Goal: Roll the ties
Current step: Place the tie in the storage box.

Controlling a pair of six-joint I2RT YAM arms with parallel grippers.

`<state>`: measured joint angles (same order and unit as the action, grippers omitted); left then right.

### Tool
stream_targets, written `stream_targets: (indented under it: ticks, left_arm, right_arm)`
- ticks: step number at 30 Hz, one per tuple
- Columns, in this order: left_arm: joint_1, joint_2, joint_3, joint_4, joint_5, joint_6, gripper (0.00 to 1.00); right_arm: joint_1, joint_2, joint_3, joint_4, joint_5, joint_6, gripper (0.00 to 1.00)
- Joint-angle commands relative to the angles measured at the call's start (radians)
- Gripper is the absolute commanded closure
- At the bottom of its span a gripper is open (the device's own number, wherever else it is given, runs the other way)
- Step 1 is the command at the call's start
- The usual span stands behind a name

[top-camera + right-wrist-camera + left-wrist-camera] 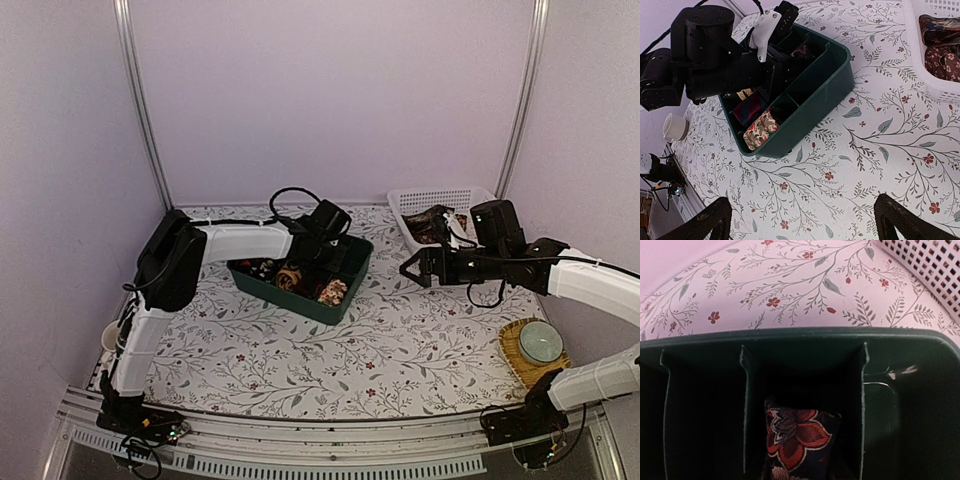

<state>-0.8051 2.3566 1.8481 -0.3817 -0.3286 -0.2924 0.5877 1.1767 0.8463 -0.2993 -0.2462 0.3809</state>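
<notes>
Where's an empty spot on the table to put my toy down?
The big flowery stretch in front of the green tray, left of the woven mat, is bare. Crowded: the tray, with the left gripper inside, and the basket of ties.

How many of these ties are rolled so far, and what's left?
Done: rolled ties sit in compartments of the green tray. In hand: the left gripper reaches into the tray by a red-flowered roll; its grip is hidden. The right gripper hangs open, empty. Left: unrolled ties in the white basket.
</notes>
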Motion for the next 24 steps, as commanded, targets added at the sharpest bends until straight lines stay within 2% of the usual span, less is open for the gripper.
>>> stream_targets:
  ticks: [1,8,14,24]
  left_arm:
    - [-0.001,0.076,-0.086,-0.264,-0.008,0.041,0.72]
    - [0.005,0.069,0.006,-0.289,0.017,0.069,0.51]
    - [0.010,0.068,0.026,-0.301,0.038,0.074,0.41]
    - [0.020,0.020,0.078,-0.312,0.071,0.089,0.29]
  right_arm:
    - [-0.005,0.001,0.036,-0.005,-0.012,0.005,0.00]
    - [-0.004,0.005,0.040,-0.002,-0.019,0.005,0.00]
    - [-0.004,0.000,0.038,-0.006,-0.016,0.003,0.00]
    - [-0.005,0.004,0.036,0.001,-0.018,0.001,0.00]
